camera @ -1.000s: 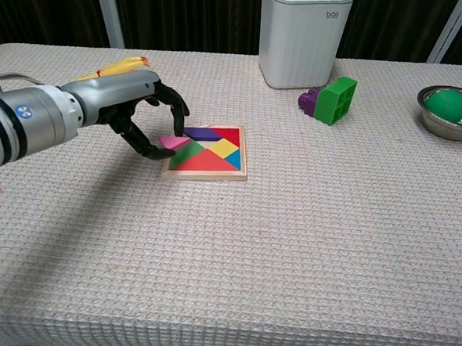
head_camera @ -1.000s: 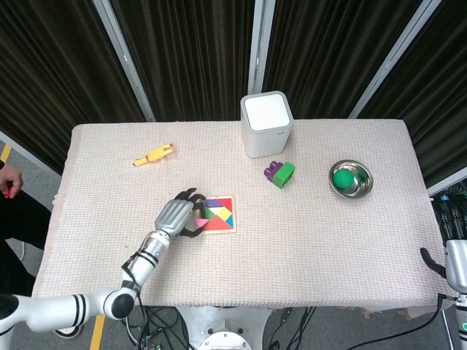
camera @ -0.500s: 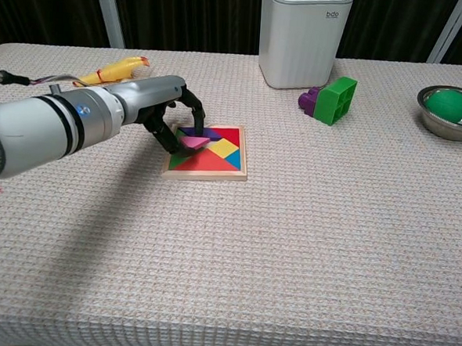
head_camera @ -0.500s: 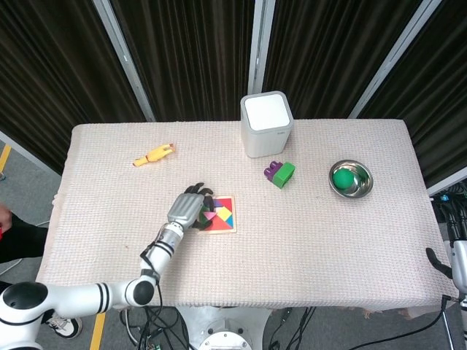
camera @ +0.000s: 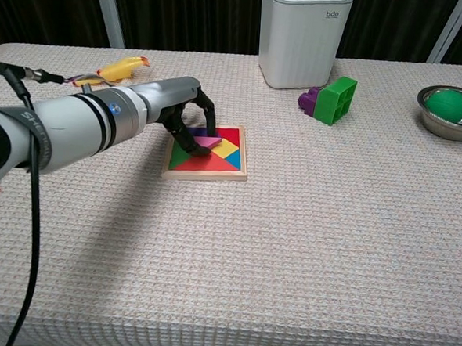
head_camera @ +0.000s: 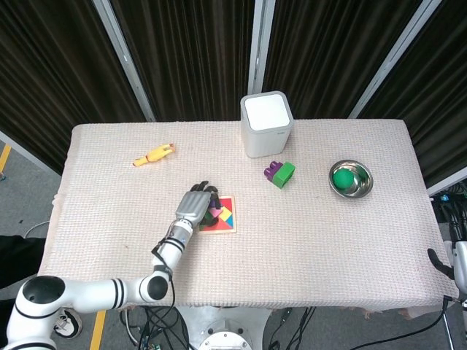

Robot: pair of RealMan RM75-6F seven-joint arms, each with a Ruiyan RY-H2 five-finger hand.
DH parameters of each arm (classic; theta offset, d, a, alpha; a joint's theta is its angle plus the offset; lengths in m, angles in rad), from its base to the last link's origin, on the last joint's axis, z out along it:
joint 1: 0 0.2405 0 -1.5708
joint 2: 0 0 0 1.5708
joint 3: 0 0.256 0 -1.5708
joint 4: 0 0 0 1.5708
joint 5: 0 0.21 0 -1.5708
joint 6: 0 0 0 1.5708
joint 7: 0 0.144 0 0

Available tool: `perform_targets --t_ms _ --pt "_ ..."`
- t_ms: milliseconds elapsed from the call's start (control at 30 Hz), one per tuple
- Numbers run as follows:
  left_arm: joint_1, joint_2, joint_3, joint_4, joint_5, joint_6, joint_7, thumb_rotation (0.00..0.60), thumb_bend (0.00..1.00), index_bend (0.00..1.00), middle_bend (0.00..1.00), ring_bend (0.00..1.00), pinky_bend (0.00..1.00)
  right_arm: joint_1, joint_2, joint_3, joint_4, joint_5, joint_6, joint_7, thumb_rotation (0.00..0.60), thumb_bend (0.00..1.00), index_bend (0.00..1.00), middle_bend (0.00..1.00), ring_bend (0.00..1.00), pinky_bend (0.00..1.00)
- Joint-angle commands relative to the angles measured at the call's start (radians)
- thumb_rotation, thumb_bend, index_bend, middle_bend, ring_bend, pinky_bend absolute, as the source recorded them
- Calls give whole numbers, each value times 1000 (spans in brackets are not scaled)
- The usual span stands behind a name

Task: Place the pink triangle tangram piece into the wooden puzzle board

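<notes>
My left hand (camera: 184, 114) (head_camera: 198, 205) reaches over the left part of the wooden puzzle board (camera: 207, 173) (head_camera: 226, 227) and pinches the pink triangle (camera: 209, 142) between its fingertips, just above the coloured pieces. The board lies flat near the table's middle, holding red, yellow, blue, green and purple pieces. In the head view most of the pink triangle (head_camera: 211, 216) shows between the fingers. At the far right edge of the head view my right hand shows, with a dark finger and white body.
A white bin (camera: 304, 36) stands at the back centre. Purple and green blocks (camera: 327, 100) lie to its right, and a metal bowl (camera: 447, 123) holding a green ball (camera: 446, 104) is further right. A yellow toy (head_camera: 154, 154) lies at the back left.
My left hand has carried the pink triangle rightward, from beside the board's left edge to over the board's upper middle.
</notes>
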Motion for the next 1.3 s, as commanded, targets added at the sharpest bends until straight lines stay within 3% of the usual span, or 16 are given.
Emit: perform_targets --t_ms 33,800,1300 --pt "-8 -10 -3 10 -14 8 5 600 351 509 196 27 107 0 -2 -1 4 2 -3 5 600 158 0 0 0 0" --pt "-29 -35 -13 32 -71 49 26 600 352 508 202 27 107 -1 0 1 7 5 -5 14 600 162 0 0 0 0" --pt "-35 -32 -11 33 -68 36 17 600 346 377 198 27 118 -2 5 3 5 10 -8 15 600 162 0 0 0 0"
